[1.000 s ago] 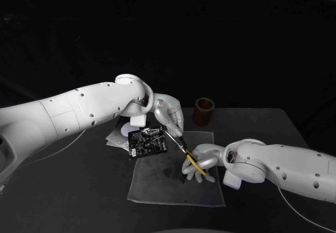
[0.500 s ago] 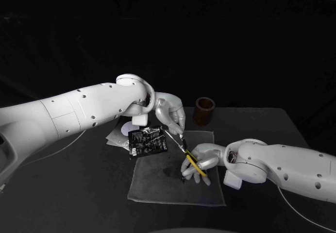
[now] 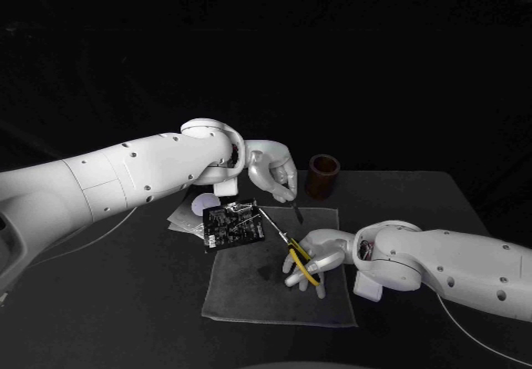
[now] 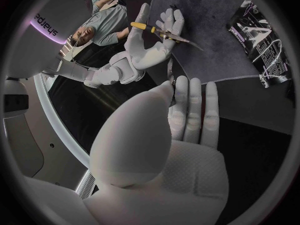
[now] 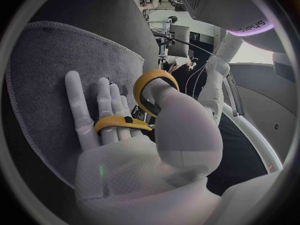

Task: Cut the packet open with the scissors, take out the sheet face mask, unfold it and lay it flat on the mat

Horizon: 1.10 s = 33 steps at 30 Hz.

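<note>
Meanwhile, the right hand (image 3: 314,265) hovers above the grey mat (image 3: 277,300) and holds the scissors (image 3: 299,252). Its thumb is through one yellow loop and the other handle lies across its fingers. The blades angle up towards the far right corner of the packet (image 3: 231,225), apparently so the cut can run along its top.

The packet lies flat across the mat's far corner on the counter (image 3: 443,201), printed side up, with no hand on it.

The left hand (image 3: 271,171) hovers above and beyond the packet, near the brown cup (image 3: 324,177). Its fingers are curled over, with the thumb tip against the fingertips. A thin dark sliver (image 3: 297,209) appears to hang beneath its fingertips, possibly a trimmed strip. The hand pinches it.

Half a second earlier the left hand was in the air just right of the packet's upper corner, beside the blades. It has since shifted slightly towards the cup. The packet has barely moved, and the right hand with the scissors has shifted slightly above the mat. The face mask looks to be still inside.
</note>
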Motion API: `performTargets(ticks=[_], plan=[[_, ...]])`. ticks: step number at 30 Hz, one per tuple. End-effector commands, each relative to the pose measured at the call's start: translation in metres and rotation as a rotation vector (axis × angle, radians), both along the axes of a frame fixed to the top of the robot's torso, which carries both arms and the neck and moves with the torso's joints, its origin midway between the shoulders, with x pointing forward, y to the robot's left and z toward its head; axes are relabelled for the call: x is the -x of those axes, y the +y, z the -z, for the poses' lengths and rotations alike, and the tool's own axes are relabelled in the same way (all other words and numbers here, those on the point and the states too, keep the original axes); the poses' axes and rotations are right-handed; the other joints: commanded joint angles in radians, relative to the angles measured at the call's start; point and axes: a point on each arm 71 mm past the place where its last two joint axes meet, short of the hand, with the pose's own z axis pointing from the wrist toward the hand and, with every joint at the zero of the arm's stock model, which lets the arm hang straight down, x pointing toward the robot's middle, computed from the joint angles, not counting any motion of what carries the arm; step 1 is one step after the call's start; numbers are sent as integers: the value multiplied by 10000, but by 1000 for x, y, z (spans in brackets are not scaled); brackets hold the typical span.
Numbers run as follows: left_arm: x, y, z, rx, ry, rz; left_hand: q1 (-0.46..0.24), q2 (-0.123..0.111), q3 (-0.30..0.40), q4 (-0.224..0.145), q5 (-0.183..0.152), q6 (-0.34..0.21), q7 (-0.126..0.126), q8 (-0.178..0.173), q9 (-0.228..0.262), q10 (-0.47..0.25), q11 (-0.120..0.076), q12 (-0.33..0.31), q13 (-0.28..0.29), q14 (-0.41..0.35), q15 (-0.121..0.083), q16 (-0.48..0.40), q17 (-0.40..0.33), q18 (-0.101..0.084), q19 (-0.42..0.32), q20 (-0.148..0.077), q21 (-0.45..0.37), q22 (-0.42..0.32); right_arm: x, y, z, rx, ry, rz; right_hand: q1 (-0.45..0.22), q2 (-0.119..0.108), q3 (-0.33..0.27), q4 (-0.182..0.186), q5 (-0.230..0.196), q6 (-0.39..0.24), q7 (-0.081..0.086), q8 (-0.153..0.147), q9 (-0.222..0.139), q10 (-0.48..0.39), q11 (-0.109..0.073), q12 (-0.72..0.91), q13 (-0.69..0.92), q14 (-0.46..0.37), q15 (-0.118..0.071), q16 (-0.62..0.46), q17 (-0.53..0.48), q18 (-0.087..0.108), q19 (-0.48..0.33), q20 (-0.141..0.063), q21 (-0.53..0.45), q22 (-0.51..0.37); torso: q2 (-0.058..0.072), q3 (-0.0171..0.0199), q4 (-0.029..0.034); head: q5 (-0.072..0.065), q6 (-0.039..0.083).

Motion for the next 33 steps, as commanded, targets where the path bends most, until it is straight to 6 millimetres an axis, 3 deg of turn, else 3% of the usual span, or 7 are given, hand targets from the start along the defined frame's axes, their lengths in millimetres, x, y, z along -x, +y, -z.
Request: performTargets(ticks=[1, 5, 13, 18, 22, 28, 33], plan=[[-1, -2, -6, 796, -230, -94, -167, -17, 209, -88, 40, -71, -10, 52, 1976, 57, -7, 13, 66, 81, 24, -65, 24, 11, 16, -24, 50, 33, 0, 1, -1, -40, 59, -173, -68, 101, -353, -17, -16, -272, 641, 176, 10, -200, 57, 85, 18, -245, 71, -30, -208, 1563, 104, 116, -271, -172, 0, -4, 11, 2, -3], [-2, 1, -7, 1050, -191, -282, -258, -67, 356, -152, 40, -93, -5, 73, 2070, 56, -7, 18, 122, 98, 21, -79, 39, 8, 10, -30, 84, 67, 0, 1, -1, -138, 165, -91, -42, 329, -1251, 5, -16, -910, 762, 523, 19, -764, 218, 136, 23, -990, 251, -22, -704, 1549, 122, 268, -770, -484, -2, -5, 5, 0, 23], [-13, 30, -10, 1583, -359, -1420, -374, -134, 503, -213, 40, -113, -8, 84, 2163, 45, -8, 14, 177, 115, 22, -96, 55, 15, 27, -47, 137, 110, 1, -1, -2, -472, 329, 95, 207, 732, -1842, -87, -5, -927, 740, 1082, 5, -670, 175, 496, 54, -908, 213, 199, -1008, 1565, 341, 245, -1003, -652, -7, 10, 7, 55, 122], [-21, 69, -11, 2142, -376, -2750, -458, -183, 605, -249, 41, -115, -14, 84, 2218, 41, -11, 5, 208, 129, 19, -107, 66, 24, 71, -68, 197, 153, 1, -3, -6, -1063, 249, 355, 531, 1158, -2009, -385, 14, -349, 533, 1669, -137, 6, -67, 1069, 101, -314, -2, 644, -1198, 1584, 656, 58, -1092, -736, -12, 12, 24, 89, 179], [-25, 103, -11, 2693, -318, -3925, -484, -201, 633, -258, 41, -113, -17, 83, 2231, 39, -11, 1, 216, 134, 18, -110, 70, 22, 75, -71, 209, 162, 1, -4, -9, -1484, 118, 509, 668, 1433, -2069, -643, 9, 265, 325, 1936, -393, 575, -299, 1379, 92, 305, -240, 959, -1288, 1585, 1106, -147, -967, -702, -14, 14, 13, 125, 205], [-26, 170, -1, 3489, -416, -6236, -599, -306, 820, -311, 42, -62, -42, 77, 2296, 73, -35, -12, 256, 188, -6, -114, 91, 21, 99, -100, 284, 222, 1, -11, -13, -1952, -14, 847, 639, 1830, -2048, -1128, 3, 990, 105, 1893, -1092, 1172, -522, 1344, 14, 808, -451, 1095, -1497, 1575, 1469, -373, -939, -711, -23, 14, 30, 261, 267], [-20, 221, 17, 3260, -911, -7523, -670, -354, 931, -329, 41, -44, -46, 54, 2321, 68, -34, -42, 267, 185, -6, -134, 97, 18, 114, -114, 332, 260, 0, -19, -15, -2344, 3, 1269, 501, 2016, -1975, -1440, 18, 1250, 43, 1794, -1491, 1389, -590, 1186, 1, 1021, -524, 1141, -1587, 1571, 1647, -451, -894, -694, -14, 8, 11, 466, 346]])
